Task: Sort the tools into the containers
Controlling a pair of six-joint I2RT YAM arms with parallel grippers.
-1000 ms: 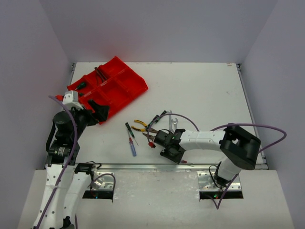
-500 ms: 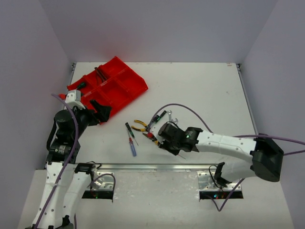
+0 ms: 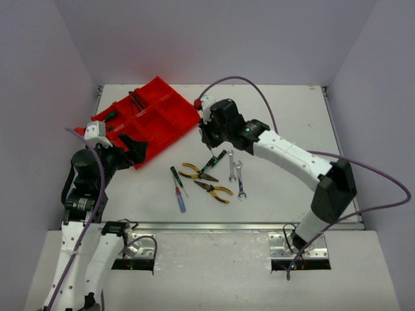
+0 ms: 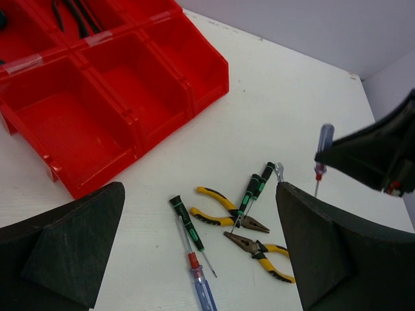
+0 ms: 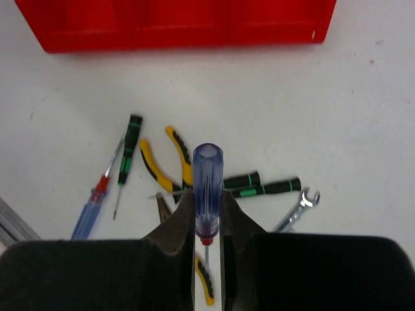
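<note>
Right now the R hand [image 5: 207, 217] is clenched on a blue screwdriver [image 5: 207, 178]. It grips low on the handle, tip down, raised off the tabletop [image 3: 292, 110] just beside the right corner of the red tray [image 4: 211, 74], not over any compartment. The tray sits at the far-left corner. A far compartment holds a dark tool [image 3: 137, 100], and a left one holds a green-black driver [image 3: 109, 116]. The L hand [image 3: 133, 149] is released, fingers spread wide, hovering by the tray's near side w/ nothing in it. Loose tools lie together toward the middle of the near edge: two yellow pliers [image 3: 194, 171], a pair of green-handled screwdrivers [image 3: 214, 159], two wrenches [image 3: 231, 168], plus a lone green-handled one [image 3: 176, 176] next to a second blue driver [image 3: 180, 200].
</note>
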